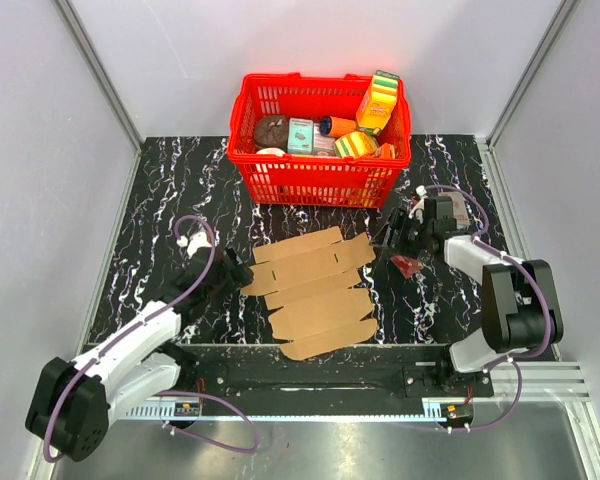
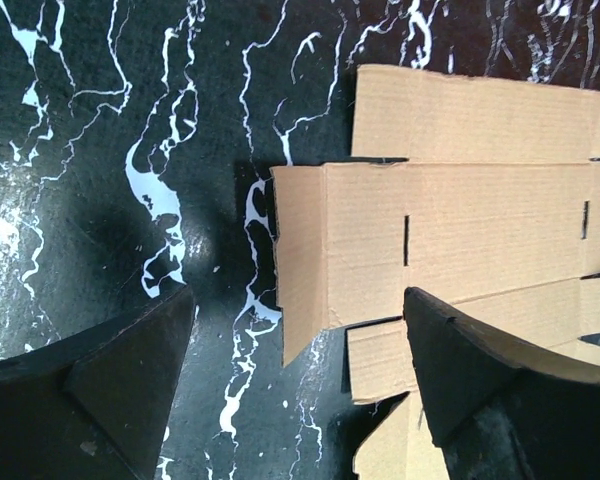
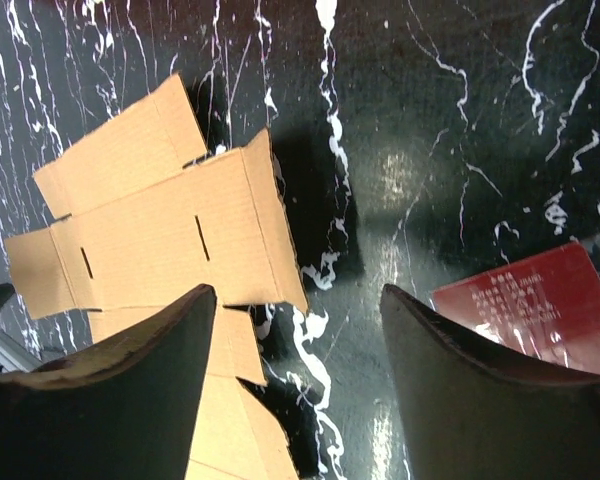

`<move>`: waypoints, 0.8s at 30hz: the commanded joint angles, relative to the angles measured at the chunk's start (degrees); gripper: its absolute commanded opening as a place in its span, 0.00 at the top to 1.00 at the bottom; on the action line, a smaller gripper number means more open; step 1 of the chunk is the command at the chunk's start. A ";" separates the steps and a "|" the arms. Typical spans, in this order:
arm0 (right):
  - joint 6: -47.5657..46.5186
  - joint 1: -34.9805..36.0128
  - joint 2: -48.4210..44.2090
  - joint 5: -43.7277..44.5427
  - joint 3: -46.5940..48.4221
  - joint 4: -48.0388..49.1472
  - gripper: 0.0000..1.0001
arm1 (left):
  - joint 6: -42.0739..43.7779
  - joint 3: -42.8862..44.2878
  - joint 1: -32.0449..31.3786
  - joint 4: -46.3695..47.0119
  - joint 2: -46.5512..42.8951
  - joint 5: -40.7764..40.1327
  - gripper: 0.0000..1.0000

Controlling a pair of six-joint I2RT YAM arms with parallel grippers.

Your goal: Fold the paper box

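Top external view: on the left of the black marbled table (image 1: 160, 210), the left gripper (image 1: 234, 270) sits low at the left edge of the paper box (image 1: 315, 290), its black fingers (image 2: 130, 380) spread wide and gripping nothing. From the left wrist camera, one finger hangs over bare table and the other over the cardboard, with the end of a side flap between them; whether either finger touches the sheet cannot be told.

The paper box lies unfolded and flat at the centre of the table, its flaps and tabs fanned from far to near and its slots facing up. Just beyond it, at the far edge, stands a red basket (image 1: 315, 182) filled with small colourful packages.

On the right, the right gripper (image 1: 390, 245) sits at the sheet's far right corner, its pincer also parted and empty. The right wrist camera shows one finger above the cardboard and the other beside a small red packet (image 3: 530, 300) lying on the table just right of the sheet.
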 commanded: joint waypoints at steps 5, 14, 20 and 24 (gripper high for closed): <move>-1.10 0.31 6.96 -5.72 4.33 5.07 0.39 | -1.82 1.52 -0.92 4.04 3.73 -2.86 0.12; -0.83 1.18 10.48 -8.63 5.29 7.02 0.44 | -0.85 0.29 -1.01 9.92 6.55 -0.66 0.14; -0.83 2.24 12.16 -8.98 6.35 6.85 0.54 | -0.06 0.73 -1.01 11.07 8.39 -0.13 0.17; -1.18 2.59 13.21 -9.16 6.96 6.06 0.64 | 0.29 0.73 -1.01 11.42 9.27 -0.40 0.19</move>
